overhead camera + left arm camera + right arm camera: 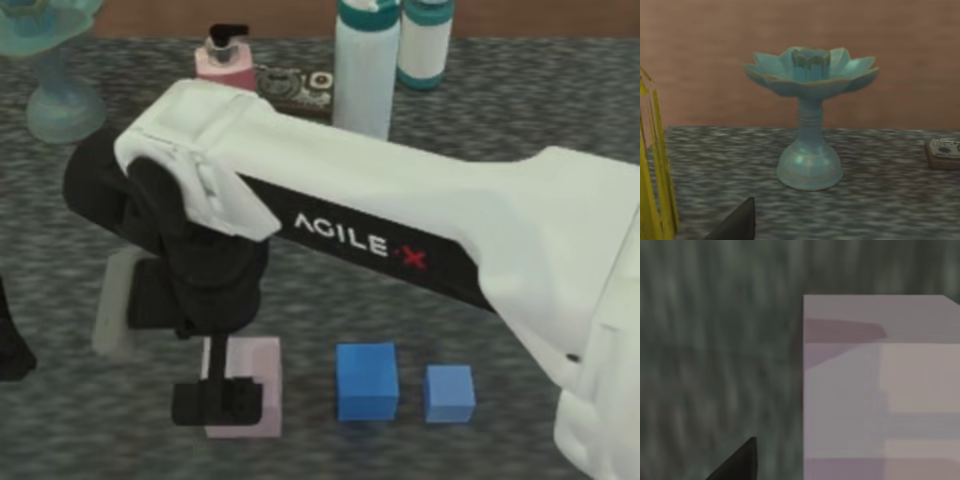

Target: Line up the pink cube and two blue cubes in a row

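- L arm [12, 345]: parked at table's left edge, gripper partly in view.
- R gripper [222, 398]: over pink cube [255, 372], front-left of table; can't tell if fingers grip it.
- Med blue cube [366, 380], then small blue cube [448, 392], in a row to pink's right.

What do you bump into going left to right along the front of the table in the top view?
pink cube with the right gripper on it → bigger blue cube → smaller blue cube

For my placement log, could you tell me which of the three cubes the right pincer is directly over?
The pink cube, the largest and leftmost; the right pincer overlaps it, while both blue cubes sit apart.
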`<action>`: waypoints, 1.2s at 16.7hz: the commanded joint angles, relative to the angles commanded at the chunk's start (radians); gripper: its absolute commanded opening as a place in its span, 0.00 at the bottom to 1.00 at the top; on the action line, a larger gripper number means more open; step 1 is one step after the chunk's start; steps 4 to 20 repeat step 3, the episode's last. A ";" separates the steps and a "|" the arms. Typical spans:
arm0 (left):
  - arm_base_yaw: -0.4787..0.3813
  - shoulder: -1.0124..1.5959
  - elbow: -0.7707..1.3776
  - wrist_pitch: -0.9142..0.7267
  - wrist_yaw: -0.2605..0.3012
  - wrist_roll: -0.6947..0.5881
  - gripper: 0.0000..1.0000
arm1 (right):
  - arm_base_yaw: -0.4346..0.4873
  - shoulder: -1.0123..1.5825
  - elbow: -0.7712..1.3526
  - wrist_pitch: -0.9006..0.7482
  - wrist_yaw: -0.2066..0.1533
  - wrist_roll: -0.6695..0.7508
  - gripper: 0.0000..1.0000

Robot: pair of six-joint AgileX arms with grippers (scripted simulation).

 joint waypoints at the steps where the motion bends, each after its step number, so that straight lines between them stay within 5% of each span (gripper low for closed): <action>1: 0.000 0.000 0.000 0.000 0.000 0.000 1.00 | 0.001 -0.001 0.022 -0.023 0.000 -0.001 1.00; 20: 0.000 0.000 0.000 0.000 0.000 0.000 1.00 | 0.001 -0.002 0.035 -0.037 0.000 -0.001 1.00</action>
